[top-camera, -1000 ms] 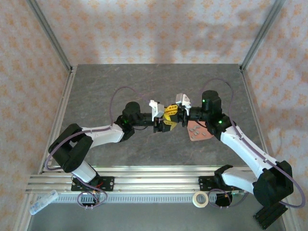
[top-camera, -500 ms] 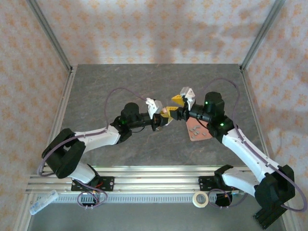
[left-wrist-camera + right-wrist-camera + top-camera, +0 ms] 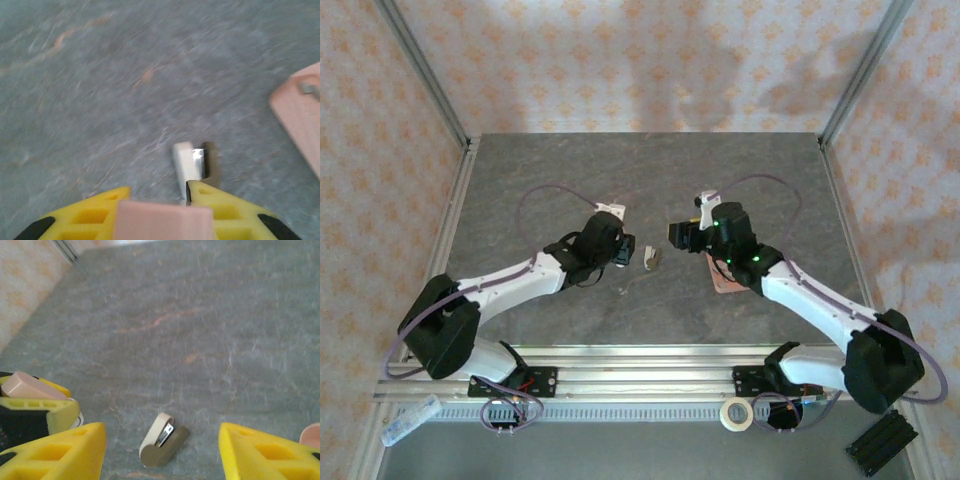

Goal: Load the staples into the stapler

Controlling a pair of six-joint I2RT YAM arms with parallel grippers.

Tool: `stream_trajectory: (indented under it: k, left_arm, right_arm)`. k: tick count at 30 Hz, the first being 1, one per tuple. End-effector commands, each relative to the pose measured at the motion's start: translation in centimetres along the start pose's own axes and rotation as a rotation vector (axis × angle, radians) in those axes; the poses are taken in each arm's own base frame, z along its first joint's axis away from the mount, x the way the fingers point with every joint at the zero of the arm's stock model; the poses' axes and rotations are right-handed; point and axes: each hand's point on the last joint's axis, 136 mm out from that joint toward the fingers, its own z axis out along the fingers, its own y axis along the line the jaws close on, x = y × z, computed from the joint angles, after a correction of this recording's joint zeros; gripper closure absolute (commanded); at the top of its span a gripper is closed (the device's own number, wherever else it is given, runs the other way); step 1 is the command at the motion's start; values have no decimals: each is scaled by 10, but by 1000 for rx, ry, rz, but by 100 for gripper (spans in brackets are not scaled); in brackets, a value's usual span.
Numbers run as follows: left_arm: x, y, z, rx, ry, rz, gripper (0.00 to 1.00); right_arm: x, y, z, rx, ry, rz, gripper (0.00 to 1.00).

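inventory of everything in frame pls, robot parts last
stapler: 1, cream with dark base, lying open on the table between the end effectors
pink block: 1, pink, gripped in the left end effector
pink pad: 1, pink, on the table right of the stapler, partly under the right arm
staples: at least 1 shows, grey, on the pink pad
tape roll: 1, whitish, front rail by the right arm's base
clear plastic item: 1, front left corner, too small to identify
black ridged part: 1, front right corner
table: 1, grey stone pattern
left end effector: yellow fingers, shut on the pink block
right end effector: yellow fingers, open, empty
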Motion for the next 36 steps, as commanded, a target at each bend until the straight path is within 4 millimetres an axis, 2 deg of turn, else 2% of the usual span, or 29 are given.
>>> stream_trajectory:
  k: [1,6,16,20,25,28,30,36]
  left_arm:
    - [13,29,8,-193,79,-80,78]
    - [20,31,27,-243,166,-108,82]
    - [27,45,51,-298,234,-178,78]
    - [29,43,62,-303,252,-179,77]
    - [38,43,69,-306,284,-189,67]
    - [42,45,68,-308,286,-195,54]
    - [41,45,64,-309,283,-196,49]
    - [20,42,44,-292,228,-201,38]
  right_arm:
    - [-2,-3,6,56,1,76,39]
    - [7,1,16,59,39,83,39]
    - [13,1,26,69,80,94,39]
    - [12,1,29,72,87,101,39]
    - [19,-2,34,93,122,108,38]
    - [24,-3,36,99,140,126,38]
    - [24,-3,36,103,146,140,37]
    - [28,-9,34,176,199,209,35]
